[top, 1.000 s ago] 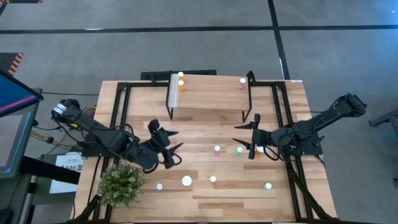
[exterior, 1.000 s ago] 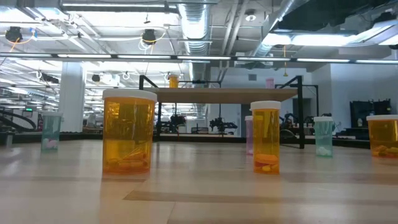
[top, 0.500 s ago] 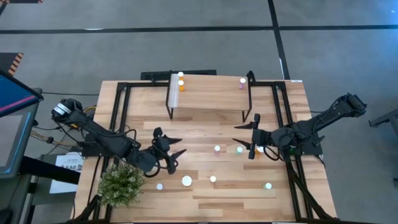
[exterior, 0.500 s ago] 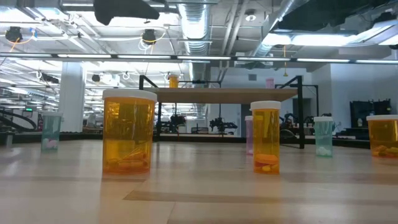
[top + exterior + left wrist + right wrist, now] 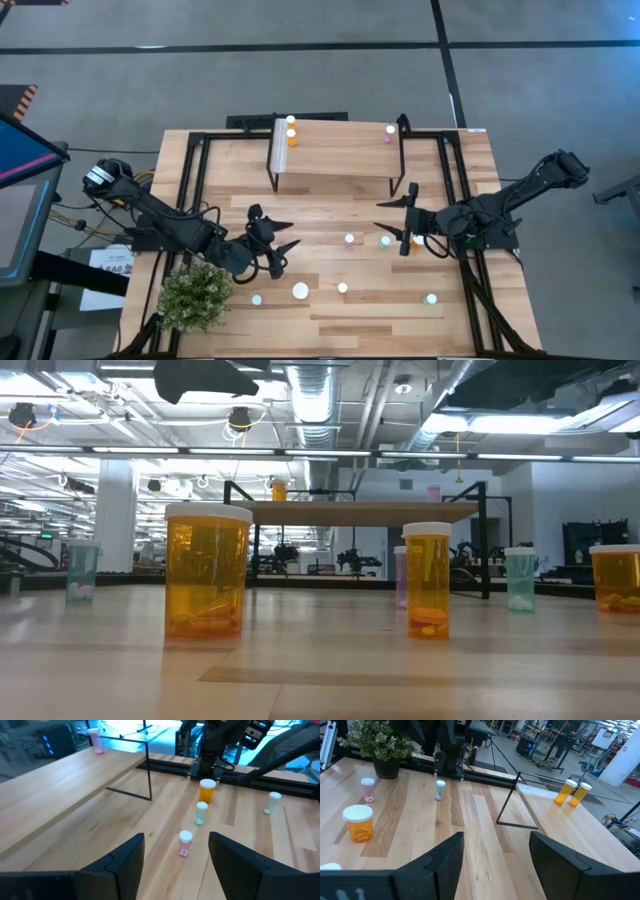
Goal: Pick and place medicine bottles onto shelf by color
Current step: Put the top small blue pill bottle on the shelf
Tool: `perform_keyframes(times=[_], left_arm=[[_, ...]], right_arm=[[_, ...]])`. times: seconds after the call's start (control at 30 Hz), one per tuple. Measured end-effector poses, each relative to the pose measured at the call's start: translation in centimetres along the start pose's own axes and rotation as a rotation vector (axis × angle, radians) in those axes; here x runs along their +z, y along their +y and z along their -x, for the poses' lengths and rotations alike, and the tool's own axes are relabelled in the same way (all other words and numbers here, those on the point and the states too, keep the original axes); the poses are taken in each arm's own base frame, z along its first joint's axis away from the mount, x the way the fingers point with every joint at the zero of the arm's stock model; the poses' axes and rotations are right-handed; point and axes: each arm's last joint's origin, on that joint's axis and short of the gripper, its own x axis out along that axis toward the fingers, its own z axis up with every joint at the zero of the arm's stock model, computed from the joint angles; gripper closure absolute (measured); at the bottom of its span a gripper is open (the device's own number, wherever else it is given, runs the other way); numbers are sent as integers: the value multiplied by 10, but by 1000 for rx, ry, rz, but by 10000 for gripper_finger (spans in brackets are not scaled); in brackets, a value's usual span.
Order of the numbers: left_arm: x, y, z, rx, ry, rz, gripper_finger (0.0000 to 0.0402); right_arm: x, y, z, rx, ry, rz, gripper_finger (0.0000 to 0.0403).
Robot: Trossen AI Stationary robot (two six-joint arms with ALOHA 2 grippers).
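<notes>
The shelf (image 5: pixel 335 150) stands at the table's far side; two orange medicine bottles (image 5: pixel 291 131) and a pink one (image 5: pixel 390 132) stand on its plank. More white-capped bottles stand on the table: pink (image 5: pixel 185 843), green (image 5: pixel 201 813), orange (image 5: pixel 207 790), a large orange one (image 5: pixel 206 570) and a smaller orange one (image 5: pixel 428 580). My left gripper (image 5: pixel 292 235) hovers open left of centre, pointing toward the pink bottle (image 5: pixel 349 239). My right gripper (image 5: pixel 382 217) waits open on the right, beside the green bottle (image 5: pixel 385 240) and the orange one (image 5: pixel 417 240).
A potted plant (image 5: pixel 195 295) stands at the near left corner, close to my left arm. Black frame rails (image 5: pixel 195 190) run along both table sides. Several bottles (image 5: pixel 342 288) are scattered near the front edge; bare wood lies between the shelf and them.
My left gripper has lowered a little toward the table, turning slightly, and its dark shape has come into the top of the low view. It then held still. No bottle has moved.
</notes>
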Motion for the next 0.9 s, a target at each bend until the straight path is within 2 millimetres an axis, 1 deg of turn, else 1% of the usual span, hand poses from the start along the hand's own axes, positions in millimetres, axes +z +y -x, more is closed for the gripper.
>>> perform_keyframes(times=[0.2,0.9], left_arm=[[0,1,0,23,-10,-2,194],[0,1,0,25,-10,-3,194]], right_arm=[[0,0,0,0,0,0,154],[0,0,0,0,0,0,154]])
